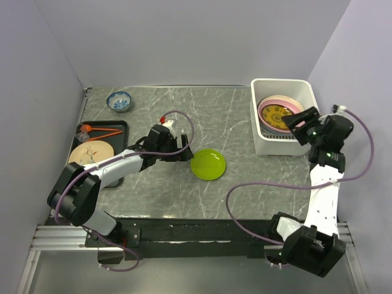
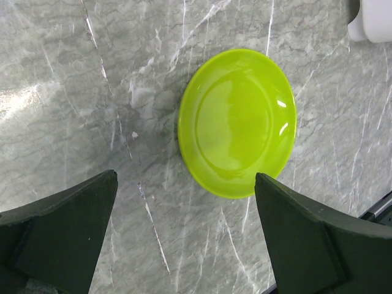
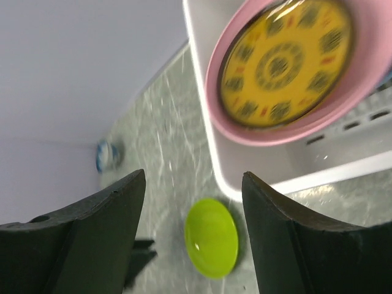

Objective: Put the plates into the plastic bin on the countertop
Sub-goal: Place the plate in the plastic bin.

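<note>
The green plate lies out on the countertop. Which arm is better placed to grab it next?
Left, probably. Its open claw hovers beside the green plate, facing it; the right claw is across at the plastic bin, farther away.

Entry: robotics lab test cell, dressed as a kitchen counter. I am seeing:
- plain pale partition walls [image 1: 184, 37] boxing in a dark grey marble-look countertop [image 1: 233, 116] on three sides;
- a bare aluminium rail [image 1: 55, 236] running along the near edge, the left arm [image 1: 110, 168] and right arm [image 1: 323, 196] standing at it, purple cables [image 1: 257, 184] looping loose;
- household tableware sitting out: a white plastic bin [image 1: 275, 147] holding stacked plates [image 1: 278, 114], a green plate [image 1: 208, 164], a small patterned bowl [image 1: 119, 101], a black tray [image 1: 107, 123].
</note>
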